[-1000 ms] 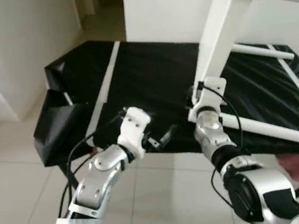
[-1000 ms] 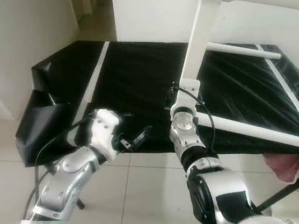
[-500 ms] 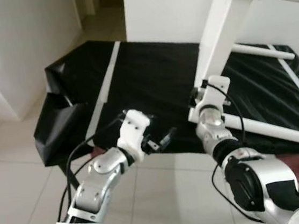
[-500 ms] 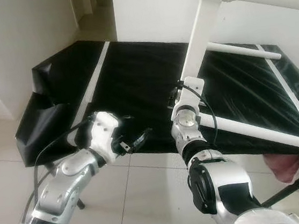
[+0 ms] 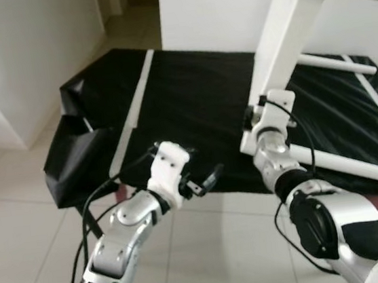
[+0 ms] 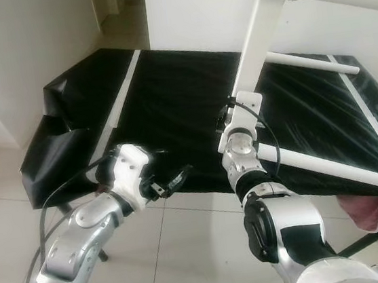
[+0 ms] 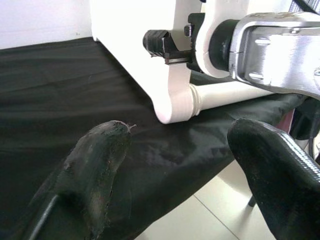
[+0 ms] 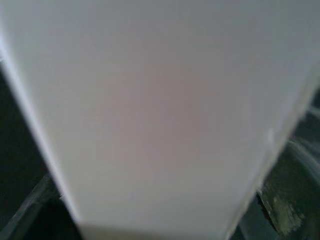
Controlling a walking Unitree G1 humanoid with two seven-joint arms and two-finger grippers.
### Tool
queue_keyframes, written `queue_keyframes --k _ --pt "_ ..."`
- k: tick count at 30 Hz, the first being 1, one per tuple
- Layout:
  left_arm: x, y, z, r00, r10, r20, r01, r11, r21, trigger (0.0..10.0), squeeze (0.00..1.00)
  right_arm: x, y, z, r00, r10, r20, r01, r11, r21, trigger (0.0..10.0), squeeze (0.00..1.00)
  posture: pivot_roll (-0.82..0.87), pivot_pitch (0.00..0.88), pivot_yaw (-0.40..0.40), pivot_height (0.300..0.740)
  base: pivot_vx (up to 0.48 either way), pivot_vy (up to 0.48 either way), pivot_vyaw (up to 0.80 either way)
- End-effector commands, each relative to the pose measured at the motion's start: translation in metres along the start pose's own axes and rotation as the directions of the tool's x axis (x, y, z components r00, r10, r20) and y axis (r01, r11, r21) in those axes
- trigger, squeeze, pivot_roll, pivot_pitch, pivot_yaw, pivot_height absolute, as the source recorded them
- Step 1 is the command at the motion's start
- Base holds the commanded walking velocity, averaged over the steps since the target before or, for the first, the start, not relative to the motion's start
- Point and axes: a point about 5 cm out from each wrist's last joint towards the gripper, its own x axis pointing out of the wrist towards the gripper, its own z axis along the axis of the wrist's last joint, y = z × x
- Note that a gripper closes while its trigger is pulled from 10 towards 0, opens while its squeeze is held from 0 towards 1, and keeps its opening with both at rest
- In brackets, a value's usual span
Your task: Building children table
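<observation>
Pale floor tiles (image 5: 20, 222) along lower frame, black-draped table (image 5: 192, 107) across the middle. Slanting from upper right down to centre, white table leg (image 5: 280, 42), long axis steep, rails (image 6: 328, 163) running off lower right. Clamped near its foot: right gripper (image 7: 167, 47) (closest arm by far). Just left, at the cloth's near edge, left gripper (image 5: 204, 181), fingers (image 7: 100, 150) apart, empty. Open room leftward.

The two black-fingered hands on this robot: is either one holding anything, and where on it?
The right gripper grips the white wooden table leg near its lower end, just above the round rail. The left gripper is open and holds nothing.
</observation>
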Motion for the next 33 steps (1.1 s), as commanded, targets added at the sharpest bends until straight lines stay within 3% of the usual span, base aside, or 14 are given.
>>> queue_keyframes --k 1,4,5,7,8,9,18,21,25,33 --pt "-0.002 -0.003 -0.001 1.0 0.001 -0.013 -0.001 1.0 -0.009 10.0 0.0 0.002 0.0 0.004 1.0 0.015 0.009 -0.015 1.0 -0.014 10.0 0.0 0.17 0.097 -0.075 0.74 0.0 0.0 0.0" --pt "-0.003 -0.004 0.0 1.0 0.001 -0.016 -0.001 1.0 -0.011 10.0 0.0 0.003 0.001 0.006 1.0 0.024 0.017 -0.023 0.999 -0.027 10.0 0.0 0.18 0.111 -0.074 0.74 0.0 0.0 0.0" --pt "-0.004 -0.004 -0.001 1.0 0.001 -0.023 -0.001 1.0 -0.011 10.0 0.0 0.003 0.001 0.007 0.999 0.04 0.02 -0.039 0.999 -0.033 6.0 0.0 0.19 0.114 -0.072 0.74 0.0 0.0 0.0" --pt "-0.006 -0.004 0.0 1.0 0.002 -0.028 -0.002 1.0 -0.011 10.0 0.0 0.004 0.002 0.008 0.998 0.05 0.022 -0.05 0.998 -0.036 6.0 0.0 0.19 0.121 -0.07 0.74 0.0 0.0 0.0" --pt "-0.008 -0.005 -0.001 0.999 0.002 -0.035 -0.002 1.0 -0.011 10.0 0.0 0.005 0.002 0.009 0.998 0.063 0.017 -0.062 0.997 -0.036 0.9 0.0 0.2 0.128 -0.067 0.74 0.0 0.0 0.0" --pt "-0.01 -0.005 -0.002 0.999 0.002 -0.041 -0.003 1.0 -0.011 10.0 0.0 0.005 0.003 0.01 0.997 0.079 0.01 -0.078 0.996 -0.037 0.0 0.0 0.2 0.129 -0.066 0.74 0.0 0.0 0.0" --pt "-0.012 -0.004 0.0 0.999 0.011 -0.053 -0.011 1.0 -0.006 10.0 0.0 0.005 0.011 0.011 0.986 0.169 -0.001 -0.169 0.986 -0.007 0.0 0.0 0.21 0.124 -0.061 0.74 0.0 0.0 0.0" --pt "-0.011 -0.004 0.001 0.999 0.012 -0.049 -0.012 1.0 -0.005 10.0 0.0 0.002 0.02 0.012 0.968 0.25 0.024 -0.25 0.968 0.01 0.0 0.0 0.2 0.119 -0.062 0.74 0.0 0.0 0.0" --pt "-0.01 -0.004 0.002 0.999 0.012 -0.049 -0.012 1.0 -0.005 10.0 0.0 0.0 0.024 0.013 0.962 0.269 0.046 -0.27 0.963 0.011 0.0 0.0 0.2 0.118 -0.061 0.74 0.0 0.0 0.0" --pt "-0.009 -0.003 0.004 0.999 0.016 -0.043 -0.016 1.0 0.001 10.0 0.0 -0.016 0.04 0.001 0.927 0.365 0.09 -0.371 0.927 0.056 0.0 0.0 0.2 0.115 -0.064 0.74 0.0 0.0 0.0"
